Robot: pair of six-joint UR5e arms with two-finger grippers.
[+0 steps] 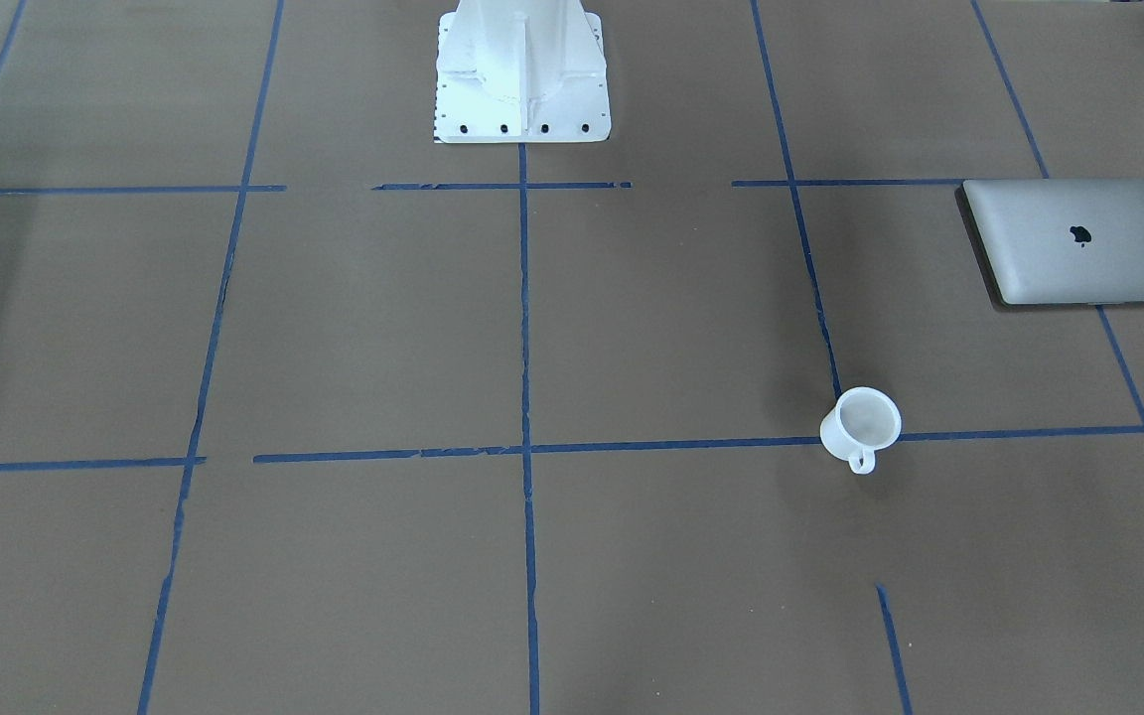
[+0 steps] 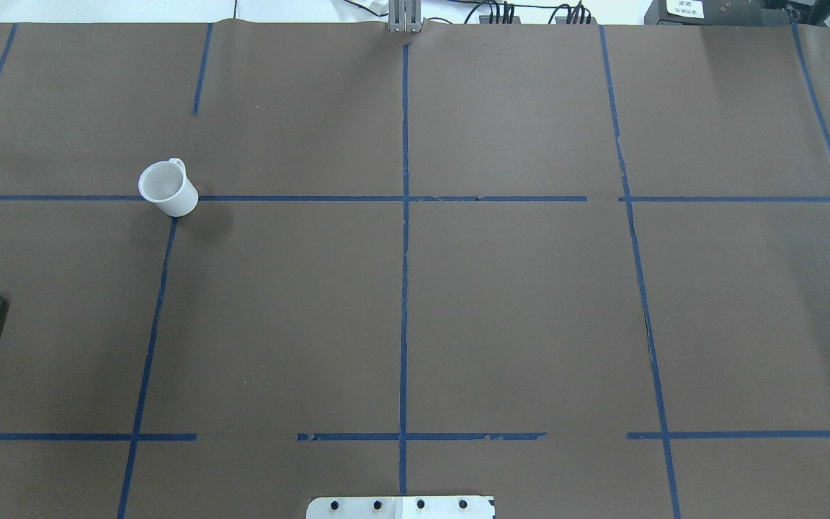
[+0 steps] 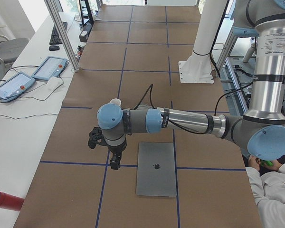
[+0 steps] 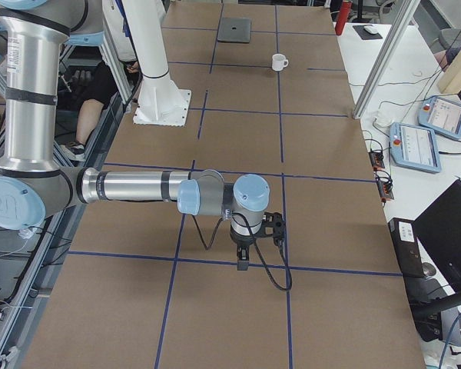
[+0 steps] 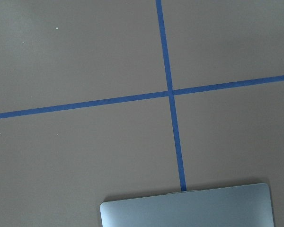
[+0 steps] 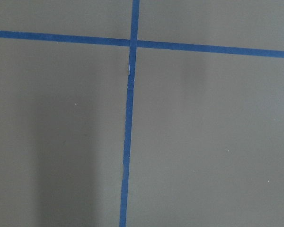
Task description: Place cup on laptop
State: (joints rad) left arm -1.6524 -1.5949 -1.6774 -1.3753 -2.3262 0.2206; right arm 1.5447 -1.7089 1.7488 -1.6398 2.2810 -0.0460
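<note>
Front view: cup (image 1: 861, 425) upright on the tabletop (image 1: 632, 328), well apart from laptop (image 1: 1078, 241). Only side views show left tool (image 3: 115, 165) and right tool (image 4: 243, 263); I cannot tell their opening.

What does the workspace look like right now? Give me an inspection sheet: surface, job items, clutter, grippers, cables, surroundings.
Surface: brown table marked with a blue tape grid.
Job's things: the cup stands upright on a tape crossing and looks empty. The laptop lies closed and flat, apart from the cup. Both are on the robot's left side.
Clutter: nothing seen.
Grippers: the left gripper hangs beside the laptop and the right gripper over bare table. Whether they are open or shut cannot be told.
Cables: a black cable loops at the left wrist, another at the right.
Surroundings: teach pendants on a side bench; a person seated beside the robot.
</note>
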